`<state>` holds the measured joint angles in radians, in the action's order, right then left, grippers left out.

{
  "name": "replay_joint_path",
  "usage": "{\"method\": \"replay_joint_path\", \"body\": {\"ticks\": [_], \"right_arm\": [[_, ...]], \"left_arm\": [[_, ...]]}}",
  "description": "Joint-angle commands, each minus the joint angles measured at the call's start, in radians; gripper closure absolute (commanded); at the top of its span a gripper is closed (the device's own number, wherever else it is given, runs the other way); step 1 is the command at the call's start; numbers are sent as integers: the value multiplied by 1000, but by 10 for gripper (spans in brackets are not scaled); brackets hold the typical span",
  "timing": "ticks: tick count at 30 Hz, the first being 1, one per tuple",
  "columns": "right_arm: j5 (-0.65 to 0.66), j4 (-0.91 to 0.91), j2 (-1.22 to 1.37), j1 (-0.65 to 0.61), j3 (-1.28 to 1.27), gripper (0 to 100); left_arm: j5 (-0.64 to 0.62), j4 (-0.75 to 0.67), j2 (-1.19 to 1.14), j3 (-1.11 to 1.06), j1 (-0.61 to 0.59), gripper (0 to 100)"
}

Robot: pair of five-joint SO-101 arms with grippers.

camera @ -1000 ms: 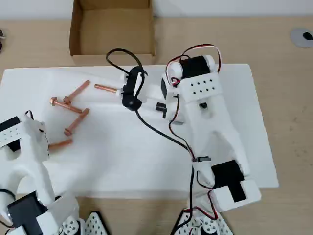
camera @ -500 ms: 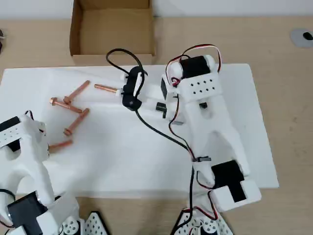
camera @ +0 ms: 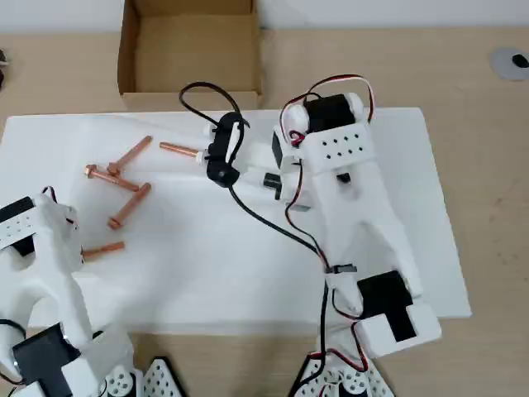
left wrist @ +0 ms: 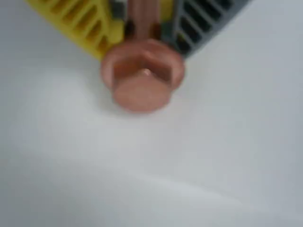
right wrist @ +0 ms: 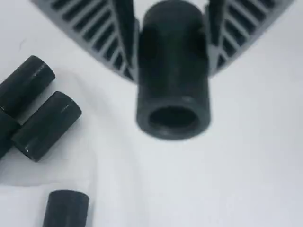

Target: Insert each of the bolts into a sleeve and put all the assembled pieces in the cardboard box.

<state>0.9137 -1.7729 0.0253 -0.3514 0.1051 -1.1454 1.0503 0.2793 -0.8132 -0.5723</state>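
The left hand (left wrist: 142,21) is closed narrowly on a copper bolt (left wrist: 142,85). A yellow finger (left wrist: 80,23) presses one side of the shank and a grey finger (left wrist: 208,19) the other. The flanged head sticks out past the fingertips, close above a white sheet (left wrist: 213,165); I cannot tell whether it touches. From above, this bolt (camera: 103,248) pokes out from the left arm (camera: 41,248) at the sheet's near left edge, lying almost flat.

The right hand (right wrist: 173,28) grips a black sleeve (right wrist: 173,71) between two ribbed grey fingers (right wrist: 90,28). The sleeve's open bore faces the camera and its lower end juts beyond the fingertips. Four loose sleeves (right wrist: 45,125) lie on the sheet to one side. Three of them lie close together and touching; the fourth (right wrist: 66,208) sits apart.

In the high view the right arm (camera: 347,182) stretches over the middle of the sheet toward its far edge. Four loose bolts (camera: 130,205) are scattered on the left part of the sheet, between the two arms. One (camera: 178,149) lies just beside the right arm's wrist. The cardboard box (camera: 126,58) stands open on the desk (camera: 479,149) beyond the sheet's far edge, well apart from both hands.
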Motion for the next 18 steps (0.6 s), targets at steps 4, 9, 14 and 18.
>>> {"method": "replay_joint_path", "body": {"ticks": [4, 9, 14, 18], "right_arm": [[-12, -15, -82, -13, 5, 987], [-12, -15, -202, -22, 51, 987], [-117, -6, -323, -21, 128, 987], [-302, 83, -432, -22, 177, 987]], "left_arm": [[14, 23, 15, 97, -5, 988], [210, 153, 15, 307, -5, 989], [381, 290, 15, 496, -2, 989], [462, 439, 10, 635, 55, 989]]}}
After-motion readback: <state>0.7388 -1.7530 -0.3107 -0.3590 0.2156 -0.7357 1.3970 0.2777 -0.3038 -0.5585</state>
